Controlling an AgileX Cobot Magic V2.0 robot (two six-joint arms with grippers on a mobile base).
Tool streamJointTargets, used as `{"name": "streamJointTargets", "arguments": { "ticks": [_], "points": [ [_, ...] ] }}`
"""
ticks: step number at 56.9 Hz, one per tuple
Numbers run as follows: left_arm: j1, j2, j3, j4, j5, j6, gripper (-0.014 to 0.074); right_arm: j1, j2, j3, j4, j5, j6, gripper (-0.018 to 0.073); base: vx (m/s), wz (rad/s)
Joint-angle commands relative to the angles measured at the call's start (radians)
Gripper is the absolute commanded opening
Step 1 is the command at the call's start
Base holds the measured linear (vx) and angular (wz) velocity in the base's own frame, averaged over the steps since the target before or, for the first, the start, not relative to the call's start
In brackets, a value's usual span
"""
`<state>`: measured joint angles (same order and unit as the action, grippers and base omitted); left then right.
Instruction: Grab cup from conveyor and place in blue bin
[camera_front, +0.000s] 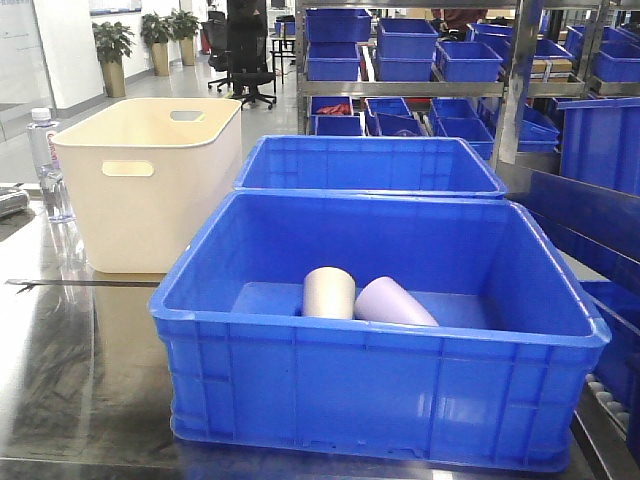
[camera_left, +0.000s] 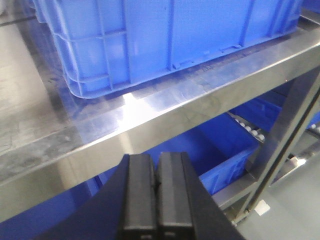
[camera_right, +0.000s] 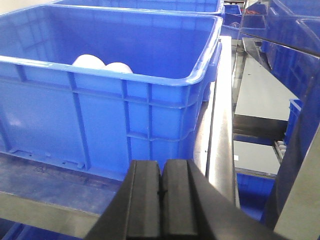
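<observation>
Two cups lie on their sides, touching, on the floor of the blue bin (camera_front: 380, 400), toward its near wall: a beige cup (camera_front: 329, 293) with its base facing the front camera and a lilac cup (camera_front: 393, 303) just right of it. The bin sits at the near edge of the steel table (camera_front: 70, 400), and a second blue crate (camera_front: 370, 165) stands right behind it, rim against rim. A cream tub (camera_front: 150, 190) with handle cut-outs stands at the table's left side, just beside the bin's far left corner, and a clear water bottle (camera_front: 45, 160) stands at the far left edge. Racks of small blue shelf bins (camera_front: 420, 45) fill the background. The left gripper (camera_left: 156, 192) hangs higher than the table's front edge, its black pads pressed together on nothing. The right gripper (camera_right: 161, 192) is clenched the same way, empty, raised well above table height near the bin's right front corner. The conveyor shows only in part, at the right
</observation>
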<state>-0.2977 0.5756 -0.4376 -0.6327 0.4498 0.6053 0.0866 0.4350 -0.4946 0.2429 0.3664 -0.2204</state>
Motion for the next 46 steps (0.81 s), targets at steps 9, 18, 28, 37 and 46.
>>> {"name": "streamJointTargets", "arguments": {
  "ticks": [9, 18, 28, 37, 46],
  "points": [
    [-0.003, -0.001, -0.028, -0.031, -0.054, 0.000, -0.0002, -0.002, 0.004, -0.029, 0.005, -0.084, -0.006, -0.0009, 0.00, 0.00],
    [-0.003, -0.001, -0.028, -0.031, -0.055, 0.000, -0.0002, -0.002, 0.004, -0.029, 0.005, -0.084, -0.006, -0.0009, 0.00, 0.00],
    [-0.003, -0.002, -0.028, -0.022, -0.175, -0.045, -0.0002, -0.002, 0.004, -0.029, 0.005, -0.077, -0.006, -0.0009, 0.00, 0.00],
    [-0.003, -0.010, -0.028, 0.249, -0.325, -0.317, -0.0002, -0.002, 0.004, -0.029, 0.005, -0.076, -0.006, -0.0009, 0.00, 0.00],
    [0.003, -0.123, 0.073, 0.481, -0.389, -0.488, -0.0002, -0.002, 0.004, -0.029, 0.005, -0.076, -0.006, -0.0009, 0.00, 0.00]
  ]
}}
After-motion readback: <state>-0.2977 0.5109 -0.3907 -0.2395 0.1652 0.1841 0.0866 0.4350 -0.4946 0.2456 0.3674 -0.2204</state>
